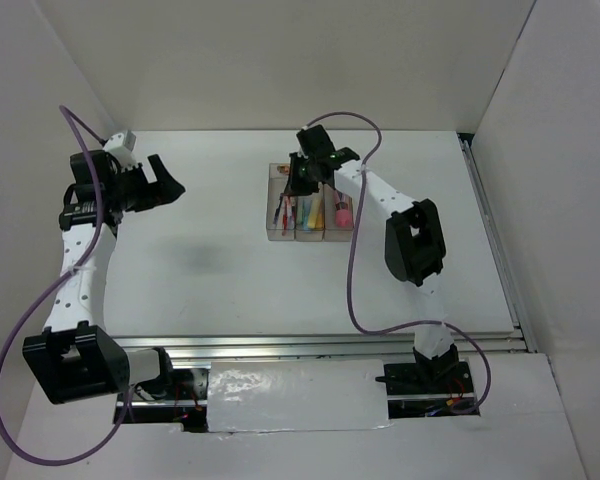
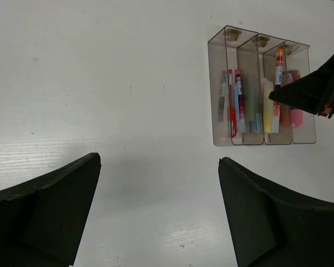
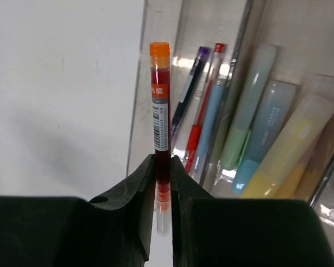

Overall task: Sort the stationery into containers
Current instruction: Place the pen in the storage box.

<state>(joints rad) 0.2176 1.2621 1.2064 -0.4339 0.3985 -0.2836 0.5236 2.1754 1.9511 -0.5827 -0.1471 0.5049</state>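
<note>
Red pen (image 3: 160,111), orange cap: pinched near its clear tail end in right gripper (image 3: 161,169), raised over bins (image 2: 216,100), not yet inside any. Lines up in right wrist view with outer wall of end bin, the one with thin pens (image 3: 207,122). Looks from left wrist view nearer a middle divider. Compartment directly beneath: cannot tell. Main risk, as judged: release onto a wall edge rather than into a slot, then a bounce onto table (image 1: 210,260) or a drop into the wrong bin. Likely cause: poor sideways alignment against narrow openings. Second risk: swivel or slide of pen on any jolt. Cause: grip set low on a long smooth barrel, most of the length cantilevered ahead of fingers. Third risk: cap end catching on thin pens inside, or on highlighters (image 3: 267,133) next door, and coming to rest across a divider instead of lying flat. Also possible: nudge of light clear bins by fingers on descent. Jaws of right gripper: almost closed, gap only as wide as barrel, both inner faces pressed on pen, nothing else touched. Left gripper (image 2: 159,161): jaws spread wide, nothing between, nothing touched. Hangs over table well apart from bins, with no apparent part in this step.
</note>
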